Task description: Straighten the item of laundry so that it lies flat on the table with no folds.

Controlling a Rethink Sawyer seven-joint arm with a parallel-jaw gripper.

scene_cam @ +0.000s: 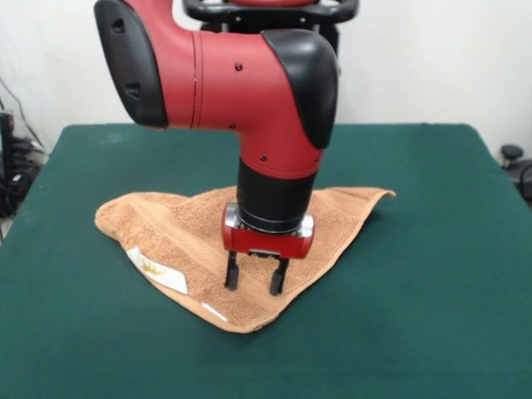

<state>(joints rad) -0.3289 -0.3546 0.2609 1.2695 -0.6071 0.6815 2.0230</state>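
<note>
The orange-tan towel (179, 233) lies on the dark green table (432, 274) near its middle, folded over into a rough triangle with its point toward the near edge. A white care tag (156, 270) shows on its left side and a small white label (214, 312) near the front point. The red and black arm comes down from above. My gripper (255, 281) hangs straight down over the towel's front right part, its two dark fingers (232, 273) spread apart with nothing between them. The tips are at or just above the cloth. The arm hides the towel's middle.
The robot's pedestal (270, 12) stands at the table's far side. Cables and dark equipment (10, 166) sit past the left edge, and a dark object (515, 162) stands past the right edge. Bare green table surrounds the towel.
</note>
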